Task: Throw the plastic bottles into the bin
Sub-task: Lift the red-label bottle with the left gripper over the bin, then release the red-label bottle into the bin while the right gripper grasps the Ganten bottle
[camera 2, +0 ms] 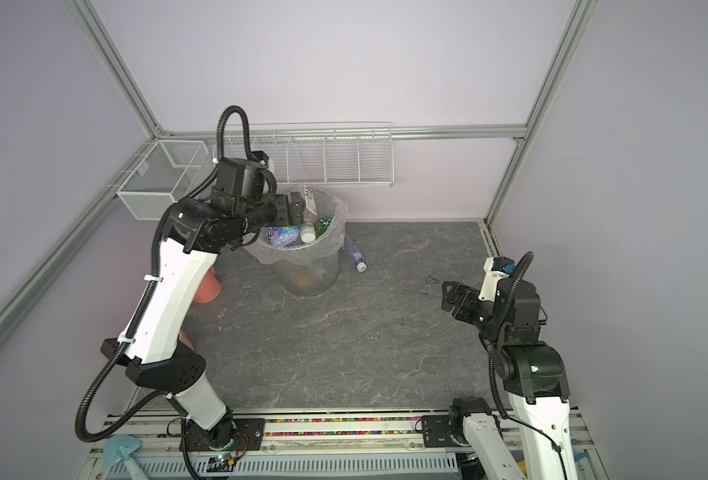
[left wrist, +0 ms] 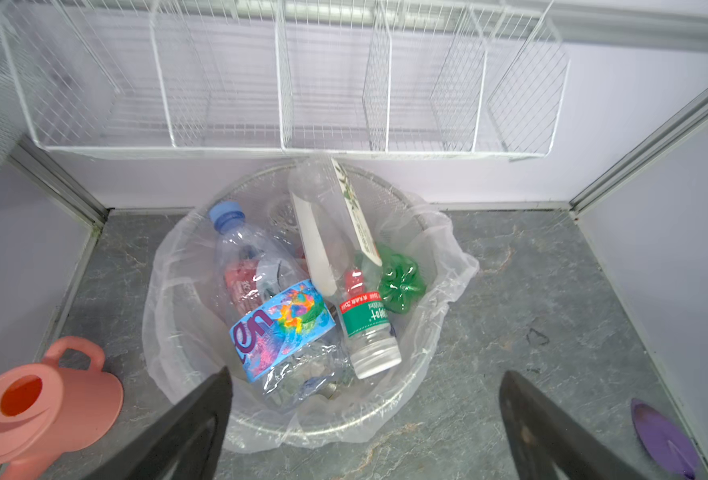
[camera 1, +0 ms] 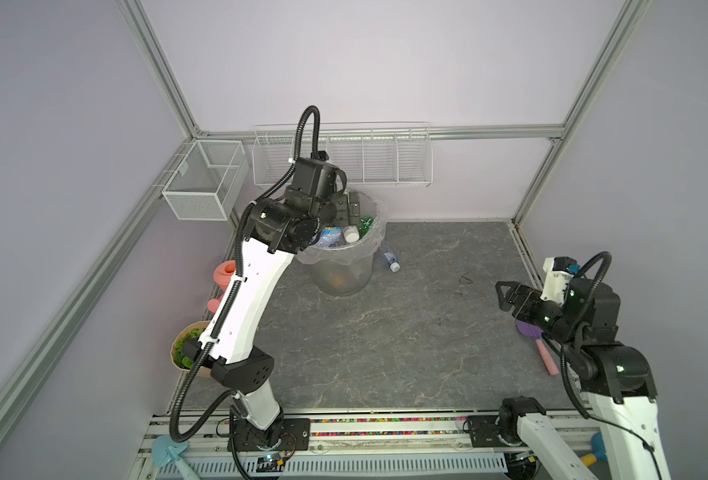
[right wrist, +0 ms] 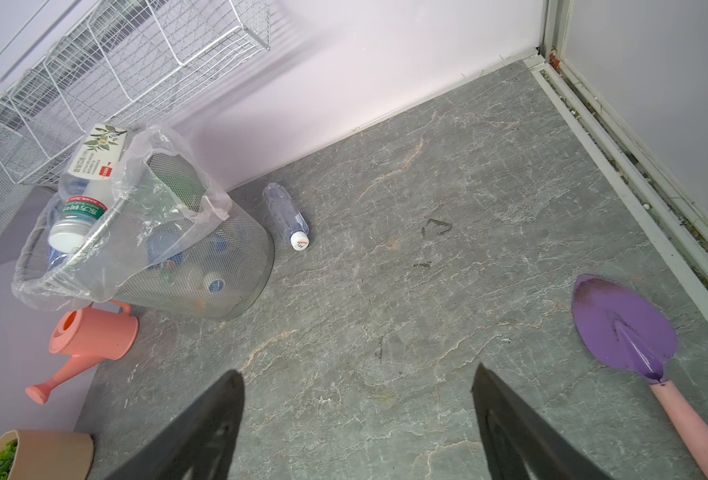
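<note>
Over bin (camera 1: 341, 276) rim, left pincer (left wrist: 366, 375) — apparently wide

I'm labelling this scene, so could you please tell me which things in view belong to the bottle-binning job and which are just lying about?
Part of the job:
bin
bottles lying inside it
clear bottle lying outside, beside the bin

Just lying about:
pink watering can
purple trowel
plant pot
white wire baskets
mesh basket

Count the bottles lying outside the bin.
1. A clear, white-capped bottle lies on the table beside the bin. Others could be hidden behind the left arm.
</note>
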Motion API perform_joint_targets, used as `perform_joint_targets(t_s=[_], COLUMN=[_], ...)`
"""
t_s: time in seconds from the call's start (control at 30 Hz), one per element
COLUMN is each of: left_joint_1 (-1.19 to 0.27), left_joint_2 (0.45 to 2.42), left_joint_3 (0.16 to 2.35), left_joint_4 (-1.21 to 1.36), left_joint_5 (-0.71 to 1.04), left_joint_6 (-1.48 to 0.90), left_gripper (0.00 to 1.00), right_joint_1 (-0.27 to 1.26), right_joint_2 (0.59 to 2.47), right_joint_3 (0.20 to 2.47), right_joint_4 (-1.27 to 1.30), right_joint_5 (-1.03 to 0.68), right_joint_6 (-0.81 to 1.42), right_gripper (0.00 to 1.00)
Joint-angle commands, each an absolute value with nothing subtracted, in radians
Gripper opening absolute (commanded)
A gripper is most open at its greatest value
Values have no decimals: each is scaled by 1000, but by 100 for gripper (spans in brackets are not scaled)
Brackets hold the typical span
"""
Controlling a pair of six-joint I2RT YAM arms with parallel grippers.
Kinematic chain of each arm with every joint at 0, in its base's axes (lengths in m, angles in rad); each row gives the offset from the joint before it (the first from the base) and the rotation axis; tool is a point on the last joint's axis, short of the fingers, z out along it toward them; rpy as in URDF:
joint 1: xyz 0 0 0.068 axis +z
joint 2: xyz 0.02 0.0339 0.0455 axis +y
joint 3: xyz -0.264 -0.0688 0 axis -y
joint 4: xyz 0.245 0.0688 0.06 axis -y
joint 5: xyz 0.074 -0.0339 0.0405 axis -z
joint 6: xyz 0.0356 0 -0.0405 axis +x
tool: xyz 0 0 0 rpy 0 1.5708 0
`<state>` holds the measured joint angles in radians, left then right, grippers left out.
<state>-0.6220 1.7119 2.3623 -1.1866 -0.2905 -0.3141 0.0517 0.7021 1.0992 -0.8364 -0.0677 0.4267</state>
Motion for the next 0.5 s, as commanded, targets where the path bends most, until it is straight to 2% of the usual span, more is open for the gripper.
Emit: perform_joint_targets(t_s=[0.0, 0.2, 0.33, 0.47], left_joint_1=[-619, -618, -619, -618], left_joint_2=[1635, 1478, 1336, 1207], left_joint_3=[2351, 2202, 2005, 1833], left_joint_4=[-1165, -1044, -918, -849], left_joint_5=[-312, -262, -186, -136], left_joint_6=[-323, -313, -316, -319], left_gripper=[99, 99, 100, 100], right_joint_1=[47, 86, 231, 312], right_joint_2=[734, 891, 1055, 1292], right_joint_3=[1068, 1021, 1034, 1121], right_joint_4=[-786, -667, -571, -487], right_joint_5=[-129, -251, -154, -129], right_joint_6=[423, 367, 298, 244], right_gripper=[88, 88, 88, 88])
